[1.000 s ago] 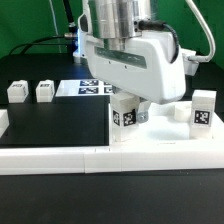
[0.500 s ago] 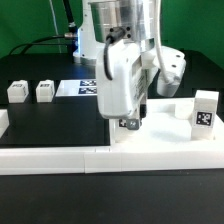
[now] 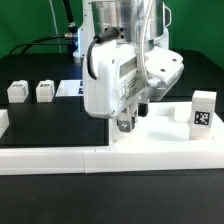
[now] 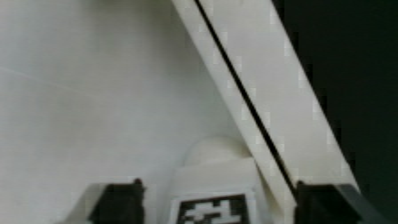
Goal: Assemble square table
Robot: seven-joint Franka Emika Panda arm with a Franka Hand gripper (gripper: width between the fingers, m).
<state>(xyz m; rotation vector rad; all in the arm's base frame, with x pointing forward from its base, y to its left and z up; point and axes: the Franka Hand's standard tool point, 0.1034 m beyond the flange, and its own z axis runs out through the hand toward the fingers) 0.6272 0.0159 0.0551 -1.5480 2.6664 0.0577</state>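
1. Exterior view: the white two-finger gripper (image 3: 126,123) is hanging low over the near corner of the large white plastic square table top with raised rim (image 3: 168,140). The jaws are showing below the arm's body, standing apart.
2. A small white upright standing leg with a black-white tag (image 3: 203,110) is sitting on the corner at the exterior view's right, probably seated in its socket.
3. A spare leg (image 3: 17,91) and a second spare leg (image 3: 44,91) are waiting on the black table (image 3: 55,122), well apart from the table top.
4. The long low white border rail (image 3: 60,158) is running along the front. The table top seems pushed against it, likely for bracing.
5. Wrist view: the dark fingertips (image 4: 121,200) are standing clear on both sides of a white corner leg with a tag (image 4: 221,180). Gaps are showing, so the gripper is open and gripping nothing.
6. The corner leg is standing just beside the rim. It is probably resting in its socket so the jaws can take a fresh hold.
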